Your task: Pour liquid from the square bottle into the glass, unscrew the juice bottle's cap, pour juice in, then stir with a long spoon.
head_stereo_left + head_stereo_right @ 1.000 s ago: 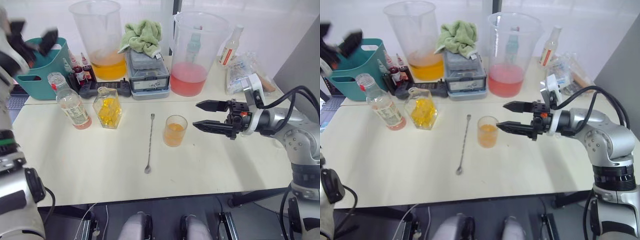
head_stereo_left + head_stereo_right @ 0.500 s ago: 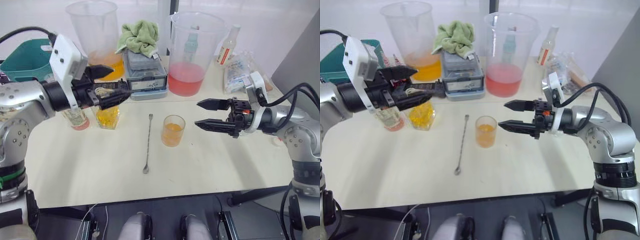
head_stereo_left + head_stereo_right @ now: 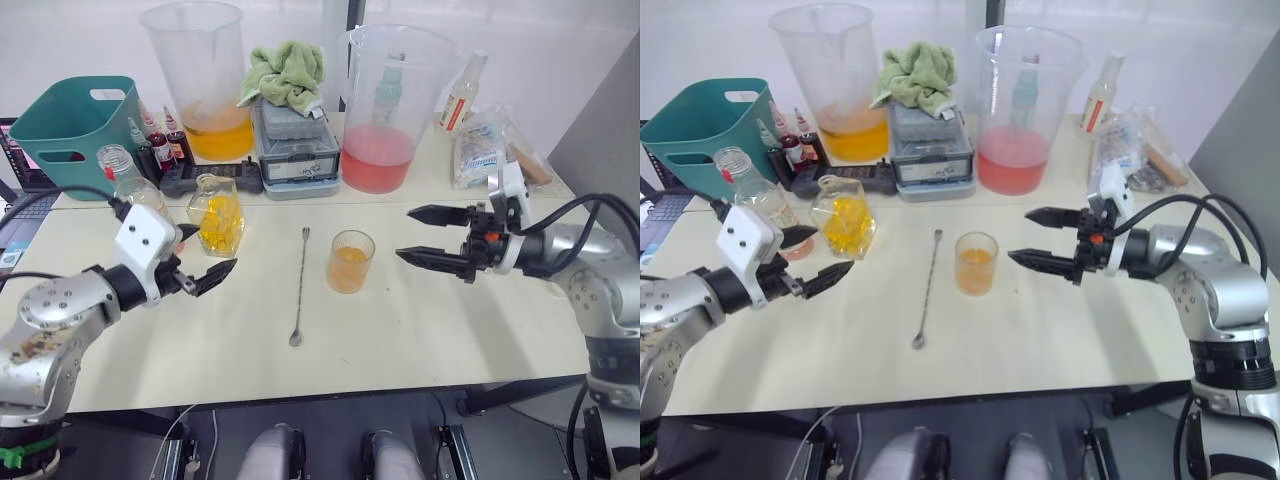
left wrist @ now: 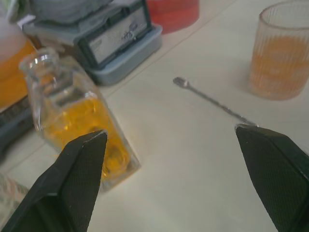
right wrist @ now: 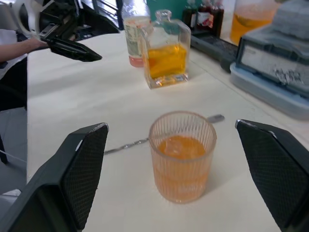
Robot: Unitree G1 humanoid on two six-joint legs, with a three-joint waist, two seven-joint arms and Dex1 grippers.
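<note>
The glass [image 3: 351, 262], holding orange liquid, stands mid-table. Left of it the long spoon [image 3: 299, 288] lies flat, bowl toward the front edge. The square bottle [image 3: 218, 215] with yellow liquid has an open neck. The juice bottle [image 3: 126, 178] stands left of it with a bare neck, its lower part behind my left gripper; the cap is out of view. My left gripper [image 3: 203, 253] is open and empty, low over the table just in front of both bottles. My right gripper [image 3: 405, 234] is open, level with the glass and a short gap to its right. The right wrist view frames the glass [image 5: 182, 154] between its fingers.
Two big jugs stand at the back, one with orange liquid [image 3: 200, 80] and one with pink [image 3: 385, 100]. Between them a green cloth [image 3: 285, 65] lies on a grey box [image 3: 292, 145]. A teal basket [image 3: 65, 125], dropper bottles [image 3: 155, 140], a slim bottle [image 3: 462, 92] and a plastic bag [image 3: 485, 145] line the back.
My left arm has swung down from in front of the bottles to low over the table, gripper still open. The right gripper has barely moved.
</note>
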